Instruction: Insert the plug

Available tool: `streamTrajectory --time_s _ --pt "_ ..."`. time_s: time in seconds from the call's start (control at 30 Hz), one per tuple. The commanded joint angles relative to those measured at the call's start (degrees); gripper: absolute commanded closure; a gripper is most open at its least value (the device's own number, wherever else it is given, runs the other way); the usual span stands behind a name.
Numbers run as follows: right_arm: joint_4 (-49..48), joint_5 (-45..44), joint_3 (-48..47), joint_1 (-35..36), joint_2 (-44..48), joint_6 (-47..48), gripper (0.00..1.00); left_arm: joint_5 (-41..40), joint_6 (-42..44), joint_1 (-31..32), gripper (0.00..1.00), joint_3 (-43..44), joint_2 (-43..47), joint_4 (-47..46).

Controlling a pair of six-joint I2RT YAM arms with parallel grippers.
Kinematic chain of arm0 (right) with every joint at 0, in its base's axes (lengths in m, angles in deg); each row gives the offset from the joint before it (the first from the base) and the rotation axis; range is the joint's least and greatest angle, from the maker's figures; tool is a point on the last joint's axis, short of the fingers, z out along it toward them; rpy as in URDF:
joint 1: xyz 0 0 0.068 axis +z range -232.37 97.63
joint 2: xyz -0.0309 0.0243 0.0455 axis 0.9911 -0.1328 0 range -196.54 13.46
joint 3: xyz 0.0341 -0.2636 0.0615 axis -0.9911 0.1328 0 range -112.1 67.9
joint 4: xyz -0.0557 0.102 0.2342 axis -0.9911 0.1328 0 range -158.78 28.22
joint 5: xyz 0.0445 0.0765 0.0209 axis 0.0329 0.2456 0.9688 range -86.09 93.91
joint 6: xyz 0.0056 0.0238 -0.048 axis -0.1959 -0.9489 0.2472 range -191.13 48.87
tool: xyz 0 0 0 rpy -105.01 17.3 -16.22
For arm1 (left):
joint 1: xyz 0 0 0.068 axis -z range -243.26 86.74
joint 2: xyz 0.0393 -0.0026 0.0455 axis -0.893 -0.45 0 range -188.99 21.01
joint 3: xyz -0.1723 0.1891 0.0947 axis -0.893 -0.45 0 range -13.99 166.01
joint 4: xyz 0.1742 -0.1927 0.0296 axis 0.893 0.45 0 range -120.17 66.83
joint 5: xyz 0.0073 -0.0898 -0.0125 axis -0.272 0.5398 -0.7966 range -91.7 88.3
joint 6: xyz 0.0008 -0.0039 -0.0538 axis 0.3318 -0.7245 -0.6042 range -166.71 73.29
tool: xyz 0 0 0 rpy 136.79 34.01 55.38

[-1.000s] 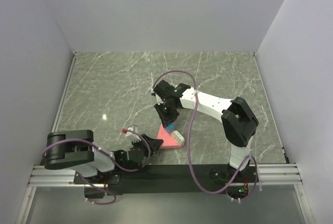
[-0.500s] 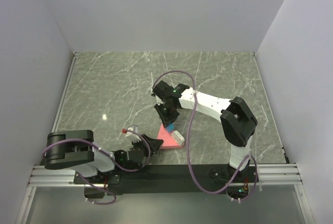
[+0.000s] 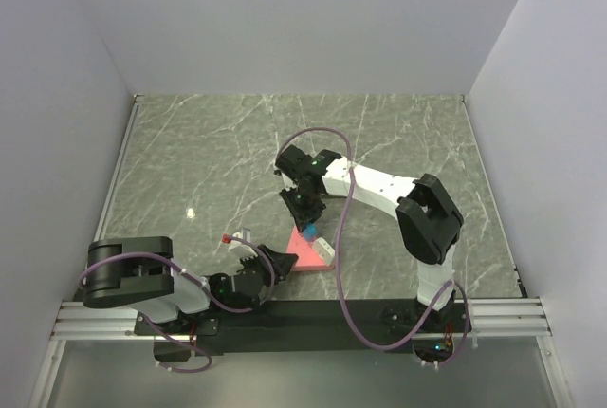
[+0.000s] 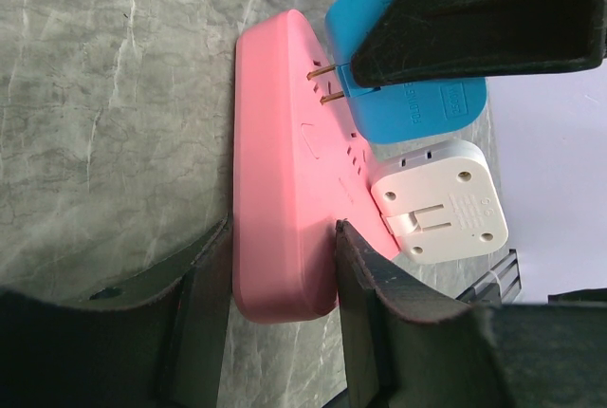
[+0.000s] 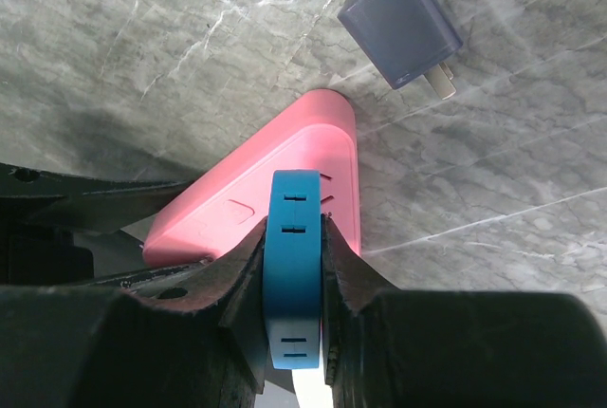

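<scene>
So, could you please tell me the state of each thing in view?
Pink plastic power strip: flat on the table, held at one end.
Blue plastic plug: prongs at the strip's slots, brass showing, not seated.
White square adapter: against the strip's face; plugged or not, unclear.
Dark grey adapter: loose on the table, unplugged.
Left gripper: closed on the strip.
Right gripper: shut on the blue plug.
</scene>
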Motion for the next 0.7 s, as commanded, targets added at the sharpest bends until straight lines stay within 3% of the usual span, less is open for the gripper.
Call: streamTrajectory --time_s 0.0,0.67 --pt "-1.8 -0.6 0.5 1.0 -3.2 0.0 1.0 0.3 3.0 0.5 1.0 -7.3 -1.2 5.4" --pt "-6.1 1.0 2.2 2.9 -6.8 -1.7 1.0 0.5 2.6 0.5 1.0 -7.6 -2.0 4.8"
